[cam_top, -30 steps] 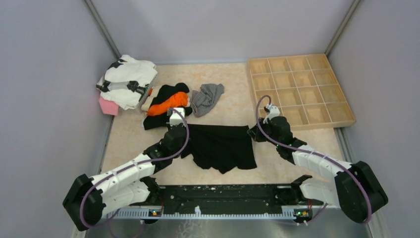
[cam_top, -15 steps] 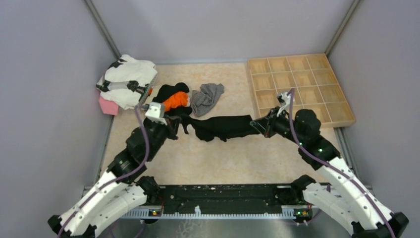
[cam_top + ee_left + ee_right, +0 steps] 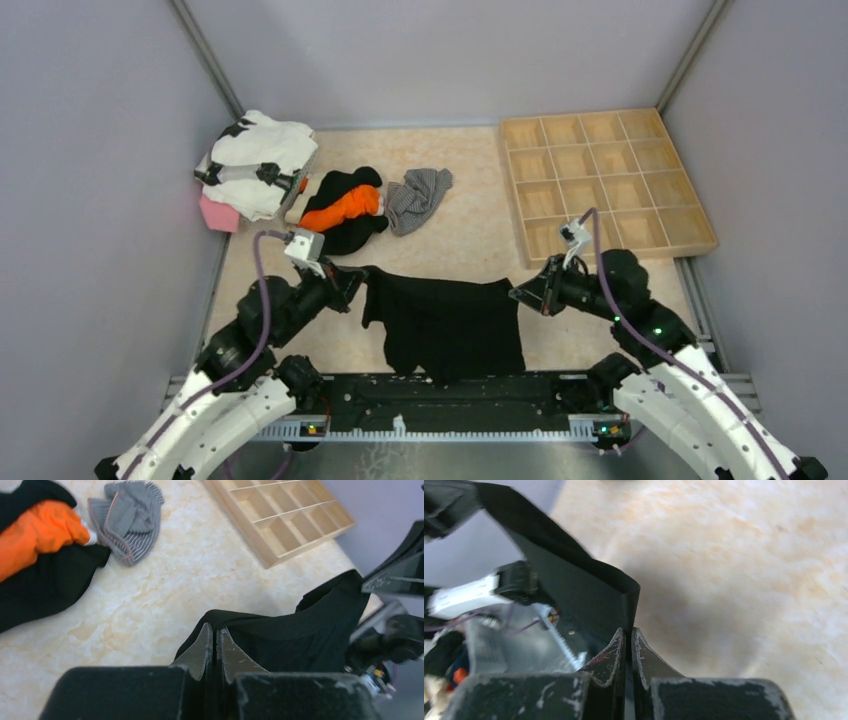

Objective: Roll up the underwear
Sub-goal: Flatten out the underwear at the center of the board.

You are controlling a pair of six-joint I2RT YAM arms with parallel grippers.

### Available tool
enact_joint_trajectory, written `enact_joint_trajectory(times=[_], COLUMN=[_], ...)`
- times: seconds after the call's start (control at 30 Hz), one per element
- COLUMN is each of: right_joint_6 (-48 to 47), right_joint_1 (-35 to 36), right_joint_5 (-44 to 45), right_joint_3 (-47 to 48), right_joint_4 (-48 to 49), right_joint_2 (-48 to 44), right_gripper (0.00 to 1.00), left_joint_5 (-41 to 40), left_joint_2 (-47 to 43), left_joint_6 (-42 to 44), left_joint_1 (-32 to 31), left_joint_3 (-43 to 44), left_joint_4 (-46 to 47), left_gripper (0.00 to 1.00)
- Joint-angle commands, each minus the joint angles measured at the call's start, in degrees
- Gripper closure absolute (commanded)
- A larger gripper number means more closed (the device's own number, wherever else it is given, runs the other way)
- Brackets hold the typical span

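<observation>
Left hand (image 3: 352, 284) is clenching one top corner of the black underwear (image 3: 445, 322) and right hand (image 3: 521, 292) is clenching the other, so the garment is hanging spread between them over the near part of the bench (image 3: 470, 245). Grey striped underwear (image 3: 418, 197) is lying farther back, beside an orange cloth (image 3: 340, 208).

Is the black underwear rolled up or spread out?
Spread out: the black underwear hangs flat, stretched between the left claw and the right claw, each pinching a top corner.
</observation>
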Motion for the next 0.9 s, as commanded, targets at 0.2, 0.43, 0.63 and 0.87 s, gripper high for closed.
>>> enact_joint_trajectory(times=[0.2, 0.43, 0.63, 0.87], right_joint_6=[2.0, -1.0, -3.0, -8.6], right_joint_1=[0.3, -0.1, -0.4, -0.5], right_joint_5=[25.1, 28.1, 33.3, 26.3], right_joint_3=[-19.4, -16.4, -13.7, -5.6], right_joint_4=[42.3, 49.0, 44.3, 35.4], right_joint_2=[24.0, 34.6, 34.4, 32.9], right_gripper=[1.0, 0.85, 0.64, 0.46], left_joint_5=[-26.4, -29.9, -34.0, -36.3], left_joint_2=[33.3, 50.9, 51.1, 41.7], left_joint_6=[-4.1, 2.6, 4.1, -10.4], left_joint_1=[0.4, 1.2, 2.3, 5.6], left_joint_3=[-22.7, -13.4, -11.3, -10.3], left_joint_4=[41.0, 45.2, 45.2, 27.3], left_gripper=[1.0, 0.54, 0.22, 0.02])
